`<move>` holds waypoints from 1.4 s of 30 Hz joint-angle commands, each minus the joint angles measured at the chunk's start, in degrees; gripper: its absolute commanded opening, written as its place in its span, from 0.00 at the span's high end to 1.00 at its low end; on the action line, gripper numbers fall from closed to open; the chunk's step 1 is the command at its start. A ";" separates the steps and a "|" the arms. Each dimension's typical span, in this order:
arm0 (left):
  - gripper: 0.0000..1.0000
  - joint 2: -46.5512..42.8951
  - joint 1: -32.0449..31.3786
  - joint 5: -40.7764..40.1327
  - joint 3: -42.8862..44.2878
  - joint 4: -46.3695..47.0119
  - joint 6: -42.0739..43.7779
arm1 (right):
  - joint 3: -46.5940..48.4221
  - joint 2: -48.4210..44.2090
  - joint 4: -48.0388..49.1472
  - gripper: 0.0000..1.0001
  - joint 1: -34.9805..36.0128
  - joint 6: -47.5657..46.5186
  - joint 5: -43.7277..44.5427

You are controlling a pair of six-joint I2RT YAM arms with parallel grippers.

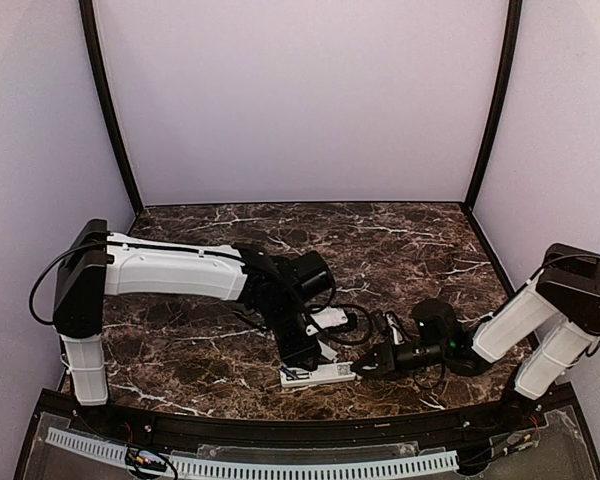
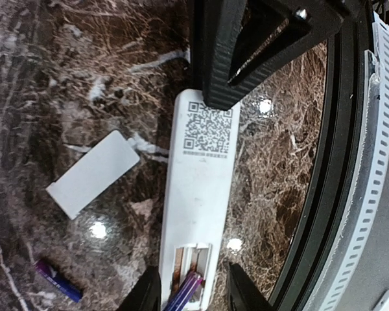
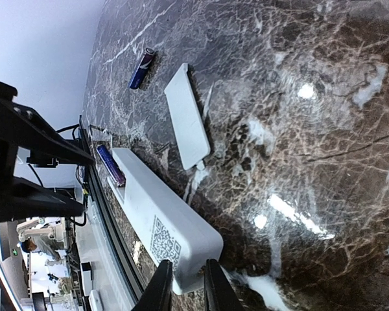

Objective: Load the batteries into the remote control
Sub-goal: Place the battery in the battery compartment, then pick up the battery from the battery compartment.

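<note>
Black fingers of the right gripper clamp the QR-code end of the white remote control, which lies back-up on the marble table. The left gripper stands parted astride the recess end. There one battery sits tilted, clear of both fingers. The wrist views show the second battery near the cover plate. From above the recess is small but can be made out.

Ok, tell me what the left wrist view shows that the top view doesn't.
Left wrist only: a loose battery. Top only: the whole left arm and right arm, and the walls. Both: the QR code on the remote, its open recess with a battery angled in, and the right gripper pinching its end.
</note>
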 commanded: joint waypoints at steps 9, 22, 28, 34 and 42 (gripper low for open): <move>0.70 -8.73 0.82 -9.33 -5.40 -4.11 8.07 | 0.90 -1.17 -0.07 0.82 0.71 -1.12 -1.63; 0.74 -10.13 1.06 -9.04 -10.89 -2.74 17.07 | 1.03 -1.25 -0.36 0.82 0.69 -1.15 -1.53; 0.74 -10.13 0.96 -7.35 -11.16 -1.08 18.01 | 1.14 -0.86 -0.25 0.82 0.71 -1.16 -1.69; 0.72 -9.60 0.99 -6.29 -11.19 -0.50 19.37 | 1.23 -0.44 0.01 0.82 0.71 -1.08 -1.67; 0.75 -9.07 0.88 -3.92 -11.78 -0.80 19.74 | 1.14 0.28 0.69 0.82 0.70 -0.89 -1.86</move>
